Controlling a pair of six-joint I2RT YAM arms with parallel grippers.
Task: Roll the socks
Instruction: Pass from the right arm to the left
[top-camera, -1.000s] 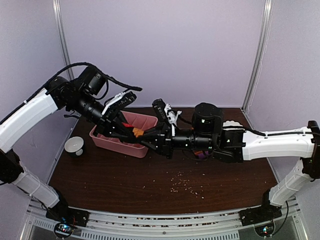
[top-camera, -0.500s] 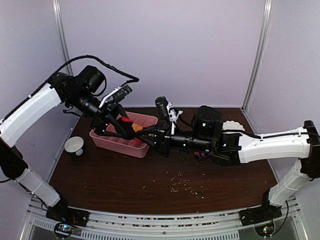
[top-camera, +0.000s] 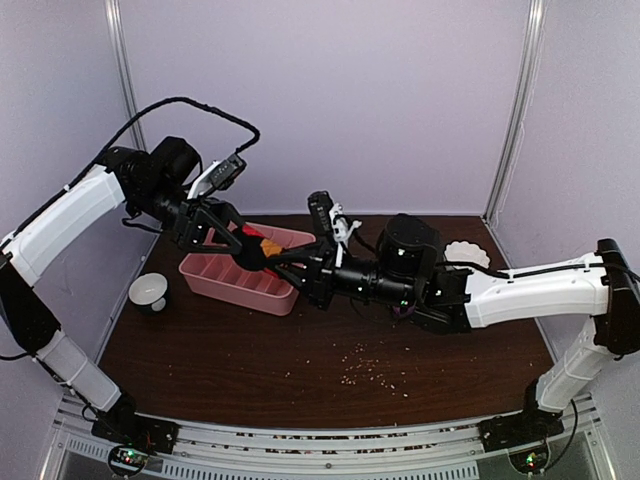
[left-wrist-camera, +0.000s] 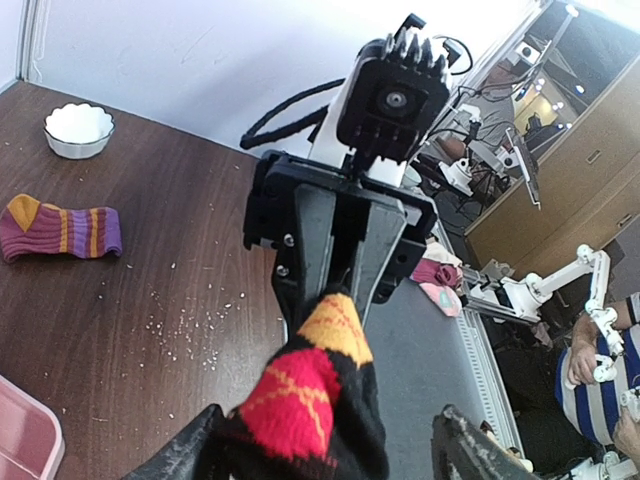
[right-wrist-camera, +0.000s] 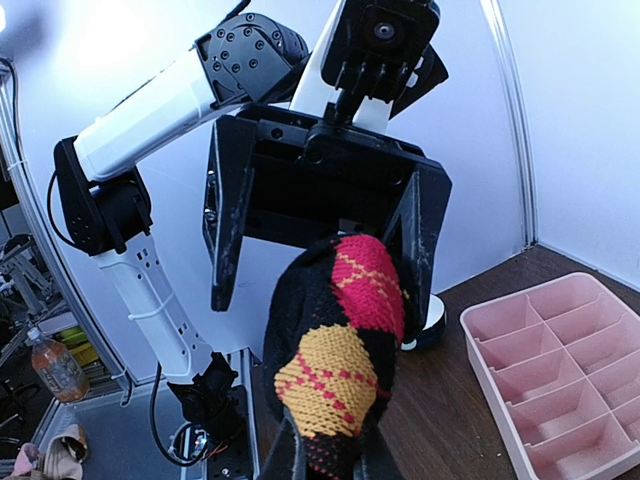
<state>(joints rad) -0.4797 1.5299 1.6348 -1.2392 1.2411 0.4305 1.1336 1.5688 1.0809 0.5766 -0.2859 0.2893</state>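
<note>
A rolled sock bundle (right-wrist-camera: 340, 350), black with red and yellow diamonds, is held in the air by my right gripper (right-wrist-camera: 330, 452), which is shut on its lower end. My left gripper (left-wrist-camera: 328, 438) stands open around the bundle's other end, one finger (left-wrist-camera: 195, 448) against the fabric and the other (left-wrist-camera: 470, 450) well apart. From above, the bundle (top-camera: 262, 245) hangs over the pink tray (top-camera: 215, 270) between the left gripper (top-camera: 240, 243) and the right gripper (top-camera: 285, 260). A striped purple, orange and dark red sock (left-wrist-camera: 60, 228) lies flat on the table.
A white bowl (top-camera: 148, 290) sits left of the tray; another white dish (top-camera: 466, 252) stands at the back right. Crumbs (top-camera: 370, 368) are scattered over the brown table's front middle. The tray's compartments (right-wrist-camera: 560, 370) show nothing in them. The striped sock (top-camera: 404, 312) peeks out under the right arm.
My left gripper has opened off the sock bundle and its arm has pulled back up and to the left. The right gripper has closed tighter on the bundle and shifted slightly toward the back.
</note>
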